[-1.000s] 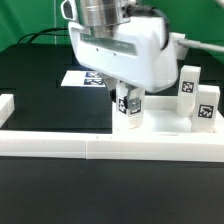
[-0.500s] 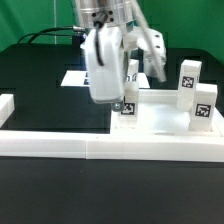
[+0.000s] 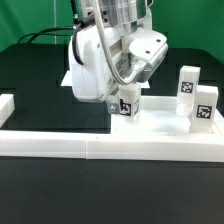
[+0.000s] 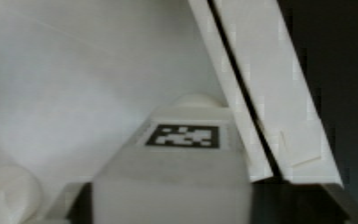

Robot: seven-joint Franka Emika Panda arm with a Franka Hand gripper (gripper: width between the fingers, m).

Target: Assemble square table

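Observation:
The square table's white slab [image 3: 160, 126] lies flat against the front border bar. My gripper [image 3: 124, 99] reaches down from above and is opening around a white tagged leg block [image 3: 126, 108], which stands upright at the slab's corner on the exterior view's left. In the wrist view the leg [image 4: 186, 150] fills the space between my dark fingers [image 4: 80, 200], with the slab's surface [image 4: 69, 70] behind it. Two more tagged legs [image 3: 188, 86] [image 3: 205, 106] stand upright on the slab at the exterior view's right. A fourth leg is not visible.
A long white border bar [image 3: 100, 148] runs along the front, and a short one [image 3: 5, 106] stands at the exterior view's left. The marker board [image 3: 68, 78] lies behind the arm, mostly hidden. The bar's edge [image 4: 261, 90] shows in the wrist view.
My hand has turned about its vertical axis while staying over the same corner. The leg in it has stayed upright in nearly the same spot. The two other legs have not moved.

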